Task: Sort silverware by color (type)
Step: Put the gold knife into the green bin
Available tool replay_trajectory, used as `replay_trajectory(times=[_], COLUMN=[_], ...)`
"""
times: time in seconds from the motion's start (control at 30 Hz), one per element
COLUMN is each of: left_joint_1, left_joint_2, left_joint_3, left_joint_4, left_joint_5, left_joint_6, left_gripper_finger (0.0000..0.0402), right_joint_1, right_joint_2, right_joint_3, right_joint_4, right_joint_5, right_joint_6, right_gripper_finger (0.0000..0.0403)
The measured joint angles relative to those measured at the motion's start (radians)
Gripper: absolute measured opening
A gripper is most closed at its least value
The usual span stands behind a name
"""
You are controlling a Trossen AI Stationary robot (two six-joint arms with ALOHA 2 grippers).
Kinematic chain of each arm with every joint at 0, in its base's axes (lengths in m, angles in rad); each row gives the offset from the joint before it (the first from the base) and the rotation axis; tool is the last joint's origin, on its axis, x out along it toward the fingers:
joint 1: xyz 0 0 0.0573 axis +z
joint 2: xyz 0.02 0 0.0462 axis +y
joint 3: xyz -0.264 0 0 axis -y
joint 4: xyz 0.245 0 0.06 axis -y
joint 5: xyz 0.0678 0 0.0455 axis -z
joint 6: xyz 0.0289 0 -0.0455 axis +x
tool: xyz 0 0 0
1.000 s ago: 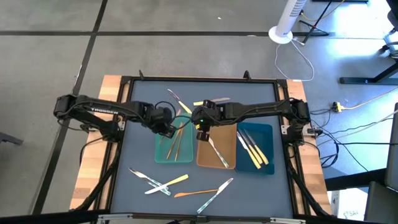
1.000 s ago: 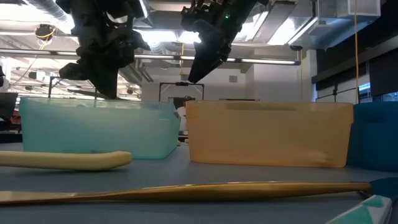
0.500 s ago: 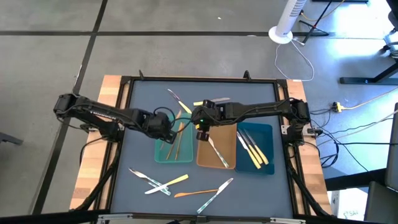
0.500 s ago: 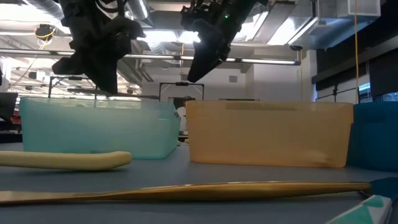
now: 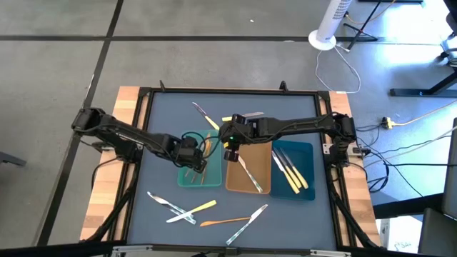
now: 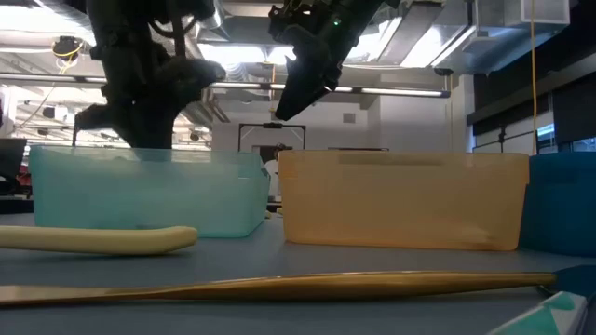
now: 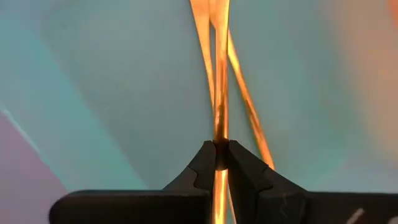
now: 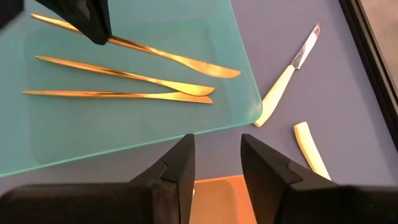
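Silverware lies scattered and partly sorted across the worktop, and we see three trays side by side near its centre: a teal tray, a tan tray and a dark-blue tray. Our left hand is lowered into the teal tray, its fingers clamped on a gold utensil that lies over two other gold pieces on the tray floor. Our right hand hangs above the gap between the teal and tan trays, fingers parted and holding nothing. From the centre of the worktop, a yellow-handled knife and a second one like it lie toward 12 o'clock, beyond the teal tray. A silver utensil rests in the tan tray, and yellow-handled utensils sit in the dark-blue tray at 3 o'clock. Toward 6 o'clock we find loose pieces: a yellow-handled one, an orange-tan one and a silver one.
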Motion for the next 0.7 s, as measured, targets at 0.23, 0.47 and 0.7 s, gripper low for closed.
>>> replay_trajectory(times=[0.23, 0.47, 0.7], left_joint_1=[0.000, 0.000, 0.000], left_joint_2=[0.081, 0.132, 0.140], left_joint_3=[0.000, 0.000, 0.000], left_joint_4=[0.008, 0.012, 0.014], left_joint_5=[0.006, 0.008, 0.006], left_joint_6=[0.000, 0.001, 0.002], left_gripper_finger=[0.0016, 0.0034, 0.0057], right_joint_1=[0.000, 0.000, 0.000], right_joint_2=[0.000, 0.000, 0.000], right_joint_3=[0.000, 0.000, 0.000], right_joint_4=[-0.002, 0.000, 0.002], right_joint_5=[0.000, 0.000, -0.001], right_joint_6=[0.000, 0.000, 0.000], right_gripper_finger=[0.0115, 0.0115, 0.0115])
